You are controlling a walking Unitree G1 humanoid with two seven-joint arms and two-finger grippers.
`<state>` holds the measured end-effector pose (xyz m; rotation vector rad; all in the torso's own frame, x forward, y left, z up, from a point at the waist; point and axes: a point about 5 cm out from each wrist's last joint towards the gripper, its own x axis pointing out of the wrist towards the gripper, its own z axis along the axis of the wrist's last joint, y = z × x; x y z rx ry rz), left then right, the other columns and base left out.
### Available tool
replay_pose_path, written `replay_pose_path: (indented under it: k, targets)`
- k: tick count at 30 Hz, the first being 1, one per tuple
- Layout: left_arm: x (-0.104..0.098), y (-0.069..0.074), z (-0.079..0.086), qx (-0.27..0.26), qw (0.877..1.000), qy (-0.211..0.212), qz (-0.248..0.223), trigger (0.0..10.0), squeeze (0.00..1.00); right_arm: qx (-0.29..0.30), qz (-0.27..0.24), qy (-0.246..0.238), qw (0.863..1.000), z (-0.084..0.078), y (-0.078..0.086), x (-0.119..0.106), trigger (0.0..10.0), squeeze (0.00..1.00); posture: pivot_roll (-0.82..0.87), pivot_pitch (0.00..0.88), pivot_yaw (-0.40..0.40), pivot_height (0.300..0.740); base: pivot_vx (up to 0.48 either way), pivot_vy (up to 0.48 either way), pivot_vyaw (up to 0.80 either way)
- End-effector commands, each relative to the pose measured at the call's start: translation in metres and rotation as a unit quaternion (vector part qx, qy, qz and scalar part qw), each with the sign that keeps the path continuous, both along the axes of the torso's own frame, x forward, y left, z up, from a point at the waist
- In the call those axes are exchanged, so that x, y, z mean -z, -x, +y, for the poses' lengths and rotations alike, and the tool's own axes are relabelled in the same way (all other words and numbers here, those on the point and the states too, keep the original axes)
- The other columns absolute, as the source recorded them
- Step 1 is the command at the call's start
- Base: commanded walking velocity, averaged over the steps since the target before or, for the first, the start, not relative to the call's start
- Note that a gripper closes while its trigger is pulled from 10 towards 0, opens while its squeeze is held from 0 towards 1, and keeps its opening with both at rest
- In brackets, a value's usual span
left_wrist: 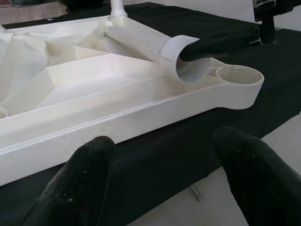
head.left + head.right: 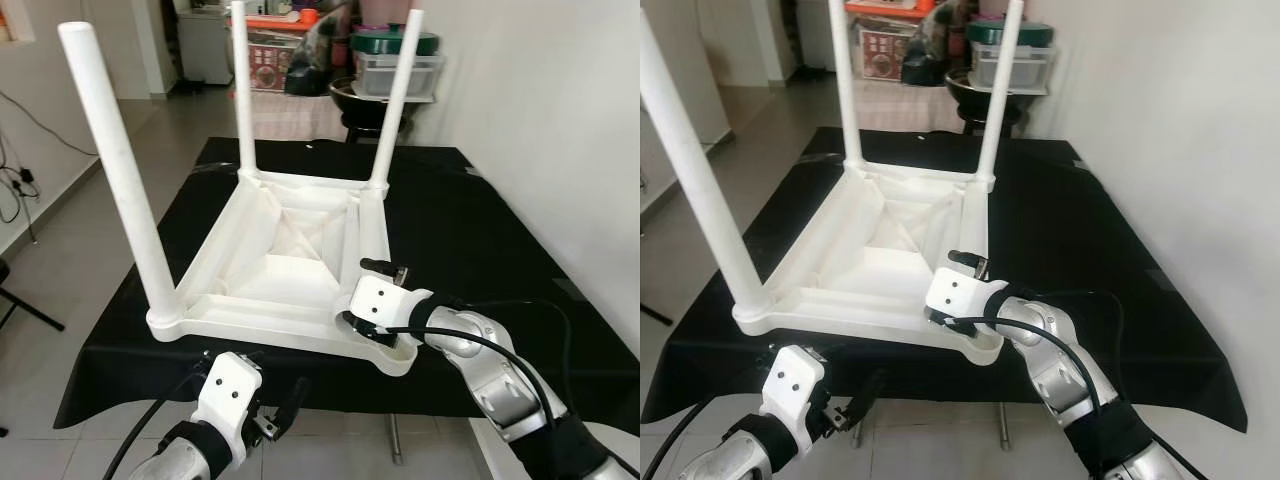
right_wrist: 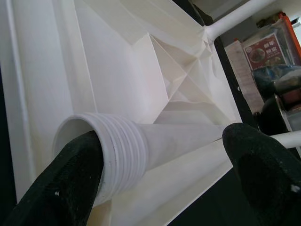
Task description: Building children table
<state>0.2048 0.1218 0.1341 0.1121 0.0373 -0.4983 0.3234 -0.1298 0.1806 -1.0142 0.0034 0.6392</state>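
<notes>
Three legs: standing upright in the upturned white tabletop (image 2: 300, 270), which is lying on the black cloth (image 2: 470, 230).
Fourth leg (image 3: 155, 141): lying inside the tabletop, threaded end nearing the empty corner socket (image 1: 237, 77).
Right gripper (image 3: 162, 162): fingers spread, one tucking inside the leg's threaded end.
Left gripper (image 1: 160, 183): hanging open below the tabletop's near edge.
Handling: probably light, stiff, slippery plastic; gripping the shaft beyond the threads looks safest.

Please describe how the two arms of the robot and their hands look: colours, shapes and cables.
Both arms are silver metal with rounded joints and a dark band lower down. Each wrist ends in a white, boxy housing with small dark screw holes. From it extend two long, black, rounded fingers, forming the left hand and the right hand. Black cables run along each arm to the wrist.
</notes>
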Motion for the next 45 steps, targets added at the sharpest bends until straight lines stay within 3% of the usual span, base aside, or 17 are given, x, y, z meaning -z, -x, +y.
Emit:
replay_pose_path:
  k: [1,8,16,17,22,30,37,40,41,42,43,44,45]
  targets:
    - [-0.001,0.002,-0.001,0.003,1.000,-0.007,0.000,10.0,0.00,0.007,0.001,0.012,1.000,0.000,-0.003,0.003,10.0,0.00,-0.01,0.067,-0.077,0.740,0.000,0.000,0.00]
    - [-0.001,0.004,-0.002,0.003,1.000,-0.008,0.001,10.0,0.00,0.066,-0.007,0.022,0.998,-0.006,-0.012,0.008,10.0,0.00,-0.01,0.069,-0.076,0.740,0.000,0.000,0.00]
    - [-0.001,0.004,-0.003,0.007,1.000,-0.008,0.002,10.0,0.00,0.124,-0.028,-0.004,0.992,0.008,-0.011,0.020,10.0,0.00,0.00,0.064,-0.075,0.740,0.000,0.000,0.00]
    - [-0.001,0.004,-0.003,0.007,1.000,-0.008,0.003,10.0,0.00,0.132,-0.041,-0.005,0.990,0.009,-0.013,0.023,0.0,0.00,0.00,0.061,-0.078,0.740,0.000,0.000,0.00]
    - [-0.001,0.004,-0.004,0.004,1.000,-0.006,0.002,10.0,0.00,0.143,-0.072,-0.010,0.987,0.011,-0.017,0.028,0.0,0.00,0.00,0.062,-0.082,0.740,0.000,0.000,0.00]
    - [-0.001,0.004,-0.004,0.001,1.000,-0.006,0.001,10.0,0.00,0.152,-0.077,-0.009,0.985,0.009,-0.017,0.031,0.0,0.00,0.00,0.062,-0.085,0.740,0.000,0.000,0.00]
    - [-0.001,0.002,-0.003,0.002,1.000,-0.006,0.001,10.0,0.00,0.174,-0.100,-0.032,0.979,-0.007,-0.022,0.019,0.0,0.00,-0.02,0.053,-0.081,0.740,0.000,0.000,0.00]
    - [-0.001,0.001,-0.002,0.003,1.000,-0.007,0.000,10.0,0.00,0.183,-0.106,-0.069,0.975,-0.012,-0.025,0.011,0.0,0.00,-0.02,0.050,-0.077,0.740,0.000,0.000,0.00]
    - [-0.001,0.000,-0.002,0.003,1.000,-0.006,-0.001,10.0,0.00,0.192,-0.100,-0.112,0.970,-0.016,-0.026,0.005,0.0,0.00,-0.03,0.047,-0.075,0.740,0.000,0.000,0.00]
    - [-0.001,0.000,-0.002,0.003,1.000,-0.006,-0.001,10.0,0.00,0.192,-0.100,-0.112,0.970,-0.016,-0.026,0.005,0.0,0.00,-0.03,0.047,-0.075,0.740,0.000,0.000,0.00]
    - [-0.003,-0.002,0.000,-0.003,1.000,-0.001,-0.002,10.0,0.00,0.205,-0.090,-0.170,0.960,-0.023,-0.028,-0.003,0.0,0.00,-0.03,0.044,-0.071,0.740,0.000,0.000,0.00]
    - [-0.003,-0.002,0.000,-0.003,1.000,-0.001,-0.002,10.0,0.00,0.205,-0.090,-0.170,0.960,-0.023,-0.028,-0.003,0.0,0.00,-0.03,0.044,-0.071,0.740,0.000,0.000,0.00]
    - [-0.004,-0.003,0.002,-0.007,1.000,0.004,-0.003,10.0,0.00,0.222,-0.078,-0.233,0.944,-0.033,-0.030,-0.012,0.0,0.00,-0.03,0.043,-0.070,0.740,0.000,0.000,0.00]
